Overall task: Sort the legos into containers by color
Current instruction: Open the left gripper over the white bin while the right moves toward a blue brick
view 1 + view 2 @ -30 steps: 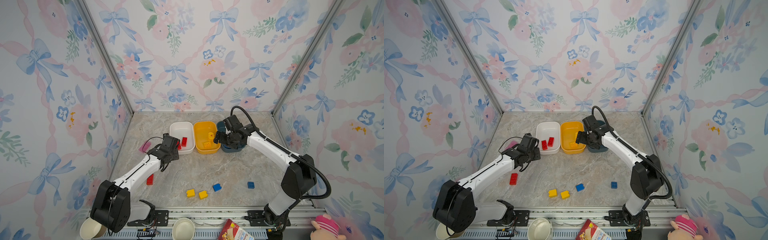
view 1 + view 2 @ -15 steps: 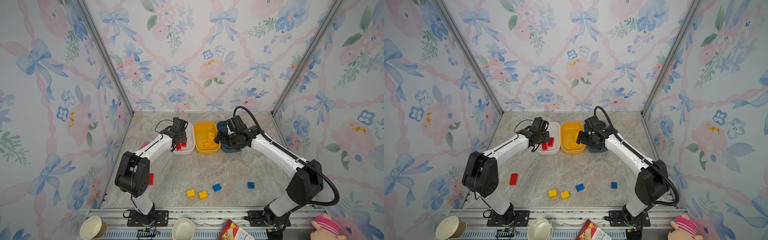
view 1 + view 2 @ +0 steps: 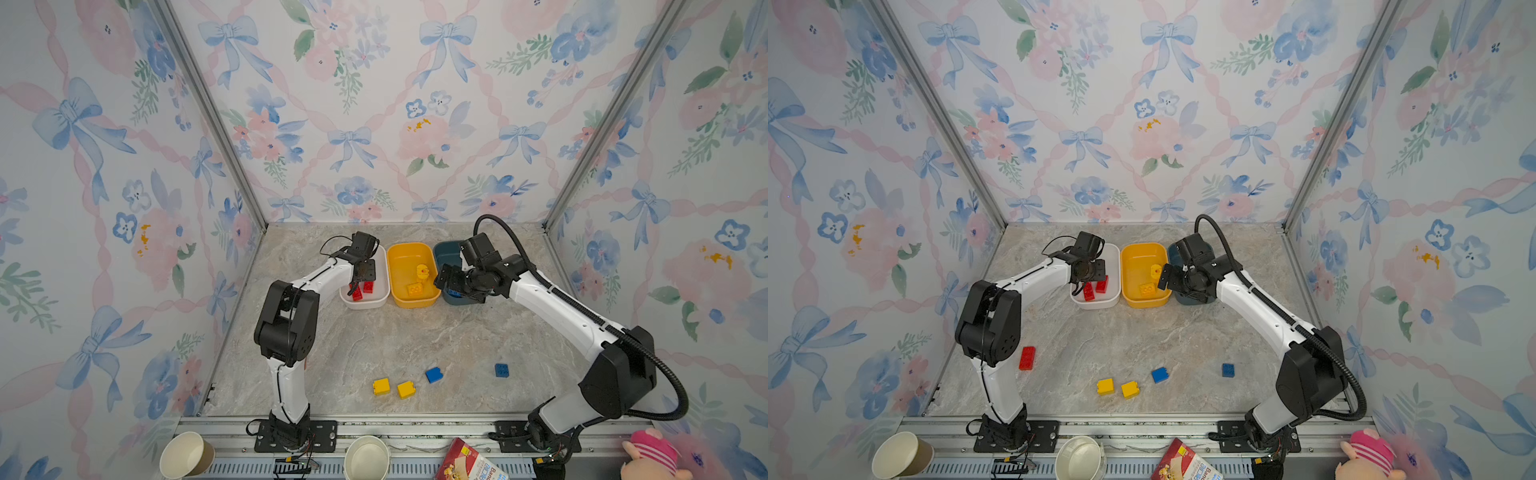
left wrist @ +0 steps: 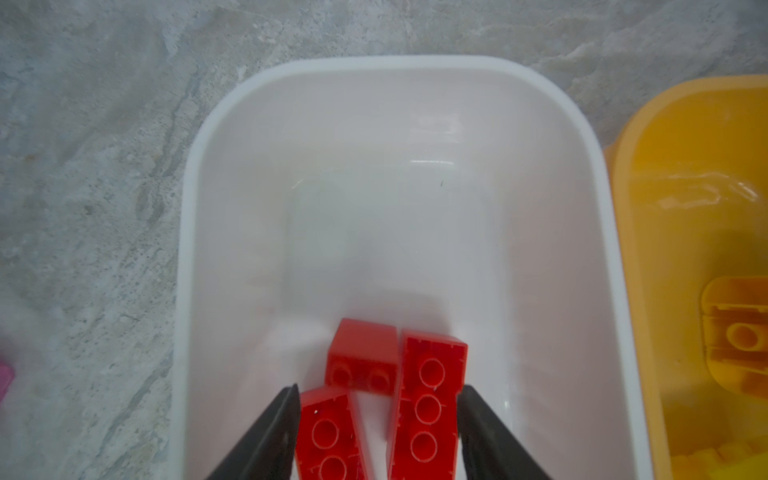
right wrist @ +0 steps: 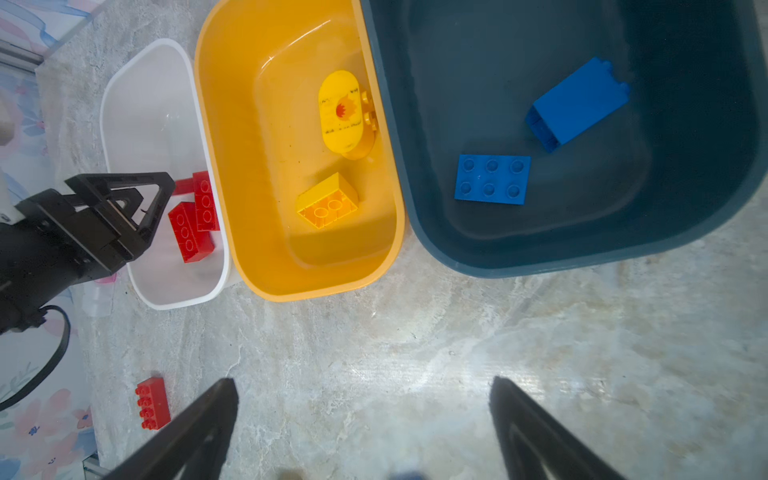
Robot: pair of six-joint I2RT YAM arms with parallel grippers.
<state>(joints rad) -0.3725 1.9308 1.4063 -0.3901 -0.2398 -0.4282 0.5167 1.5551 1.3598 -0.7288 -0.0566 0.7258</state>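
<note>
A lone red brick (image 3: 1027, 358) lies near the left arm's base on the open marble tabletop (image 3: 374, 332). Yellow bricks (image 3: 381, 386) and blue bricks (image 3: 433, 375) dot its front edge. The left gripper (image 4: 378, 415), beside the white tub (image 4: 415, 66) a second ago, now hangs over it, jaws parted, with two of three red legos (image 4: 428, 399) lying between its fingertips. The yellow tub (image 5: 270, 145) holds two yellow pieces (image 5: 328, 201), the teal tub (image 5: 478, 83) two blue pieces (image 5: 492, 178). The right gripper (image 5: 361, 432) gapes wide over bare table just before them.

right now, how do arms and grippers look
Both: white links, black joint housings. Thin black wires on the left arm, a thick ribbed black hose on the right arm. The left gripper and right gripper have black tapered fingers.
</note>
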